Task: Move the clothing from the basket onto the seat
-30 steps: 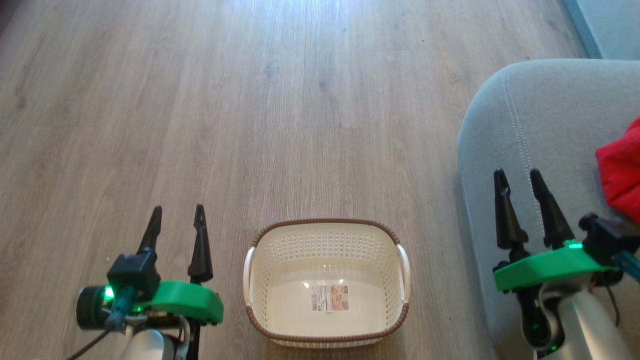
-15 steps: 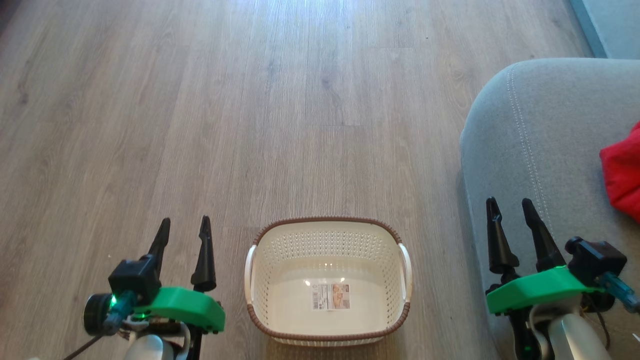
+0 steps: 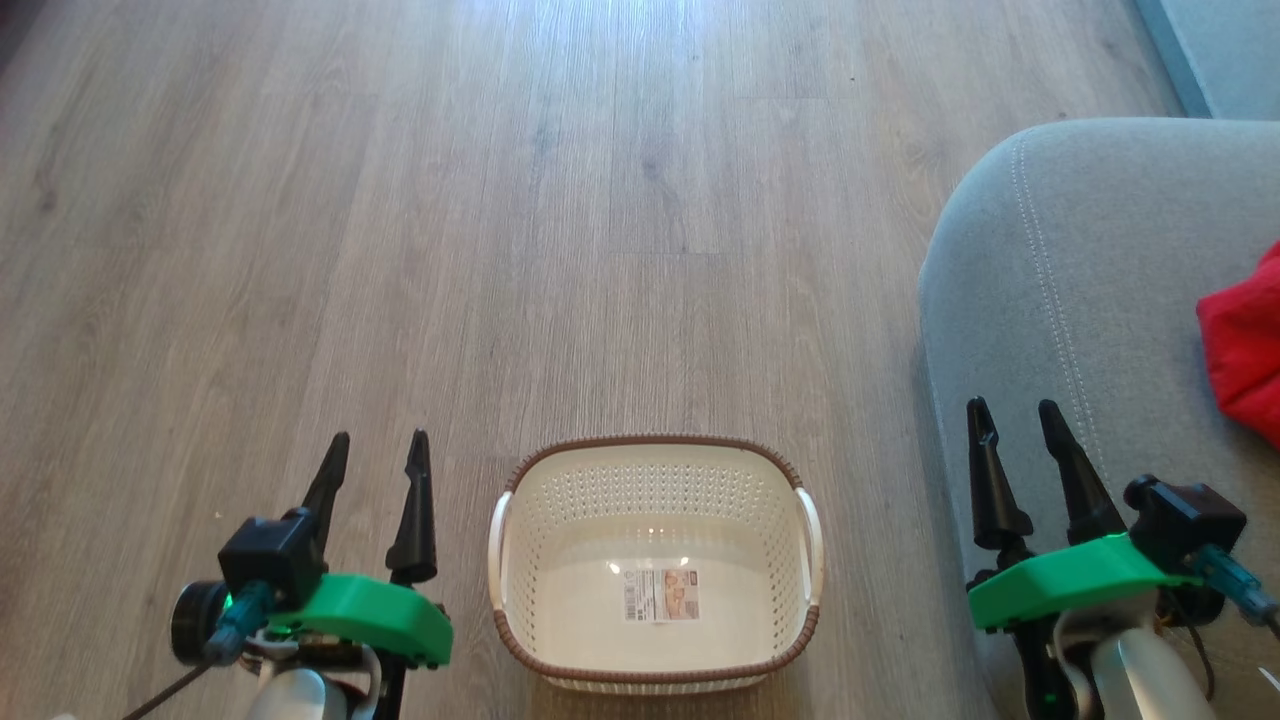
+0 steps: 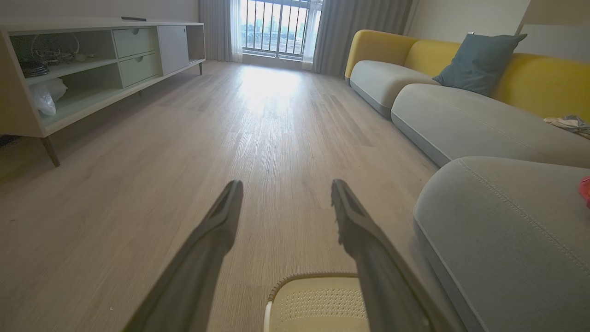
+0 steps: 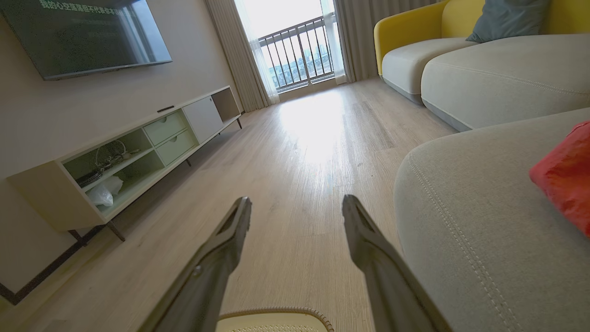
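The cream basket [image 3: 655, 680] with a brown rim stands on the wood floor at the bottom centre of the head view; only a label sticker lies in it. Red clothing [image 3: 1245, 350] lies on the grey seat [image 3: 1100, 260] at the right edge. To the basket's left, my left gripper [image 3: 378, 450] stands open and holds nothing. My right gripper [image 3: 1012, 415] is open over the seat's near corner, also with nothing in it. The left wrist view has the basket's rim [image 4: 313, 276] and the seat [image 4: 507, 230]. In the right wrist view the clothing [image 5: 562, 175] rests on the seat [image 5: 484, 207].
A long low TV cabinet [image 4: 92, 69] runs along the left wall under a wall screen [image 5: 87, 32]. A yellow-backed sofa with grey cushions [image 4: 461, 110] and a blue pillow [image 4: 479, 62] extends beyond the seat. Wood floor [image 3: 560, 220] stretches ahead to a balcony window.
My right gripper has drawn back and down the head view, away from the red clothing. The left gripper has also dropped slightly toward the bottom. The basket has stayed put.
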